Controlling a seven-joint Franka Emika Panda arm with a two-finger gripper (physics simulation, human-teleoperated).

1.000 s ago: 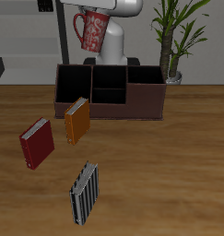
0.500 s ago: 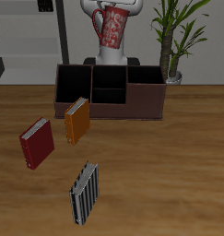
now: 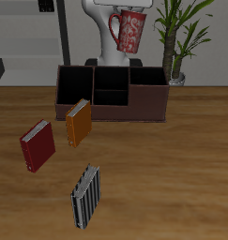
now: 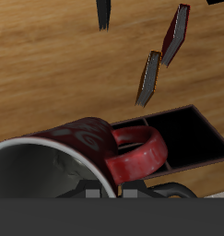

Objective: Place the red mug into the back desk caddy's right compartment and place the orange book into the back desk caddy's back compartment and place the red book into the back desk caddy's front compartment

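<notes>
The red mug (image 3: pixel 130 32) hangs high in the air above the back desk caddy (image 3: pixel 112 109), tilted, over the caddy's end nearest the plant. My gripper (image 4: pixel 112 191) is shut on the mug (image 4: pixel 81 147) at its rim, with the handle (image 4: pixel 141 155) out to the side. The left compartment (image 3: pixel 74 87), wide and square, lies at the caddy's other end, with two small middle sections (image 3: pixel 112 89) beside it. The orange book (image 3: pixel 79 123) and the red book (image 3: pixel 38 145) stand on the table in front of the caddy, and both the orange book (image 4: pixel 149 78) and the red book (image 4: pixel 175 35) show in the wrist view.
A grey-and-black striped book (image 3: pixel 85 196) stands nearer the table's front edge. A potted plant (image 3: pixel 181 37) rises behind the caddy's tall-walled end (image 3: pixel 148 82). Grey shelving stands behind the table.
The mug, held in my gripper, has swung sideways along the caddy, from above the wide square end toward the plant end, and has tilted. The books have not moved.
</notes>
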